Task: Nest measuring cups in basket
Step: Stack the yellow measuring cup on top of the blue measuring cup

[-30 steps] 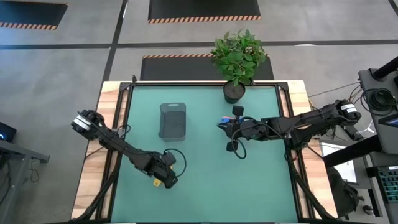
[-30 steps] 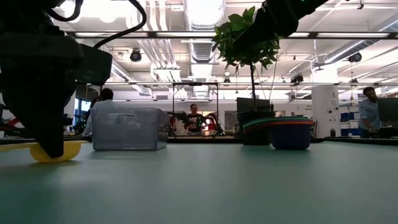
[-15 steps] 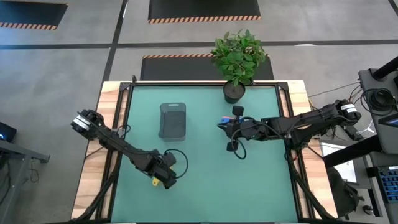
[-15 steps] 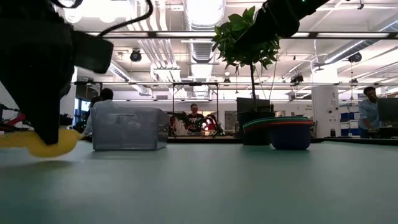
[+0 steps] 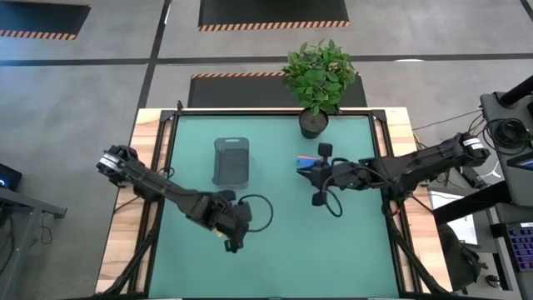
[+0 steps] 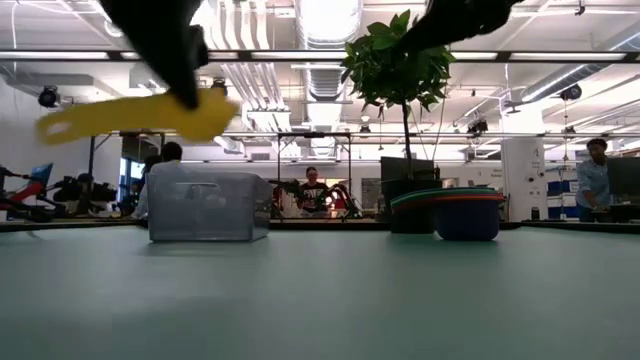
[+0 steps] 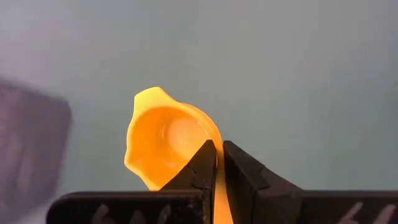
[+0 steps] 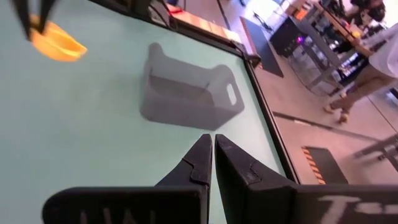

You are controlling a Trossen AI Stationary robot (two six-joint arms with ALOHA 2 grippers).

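Your left gripper (image 7: 218, 163) is clamped on the rim of the small yellow plastic measuring cup (image 7: 166, 144), holding it clear above the green table (image 5: 275, 250), in front of the small dark grey rectangular basket (image 5: 231, 161) and a little to its right. The low view shows the cup (image 6: 140, 116) in mid-air with its flat handle sticking out sideways. To the basket's right, a nested stack of coloured cups (image 6: 452, 211) sits on the table. Your right gripper (image 8: 213, 154) hangs over that stack, fingers pressed together, empty. A potted green plant (image 5: 317, 79) stands behind the stack at the table's far edge.
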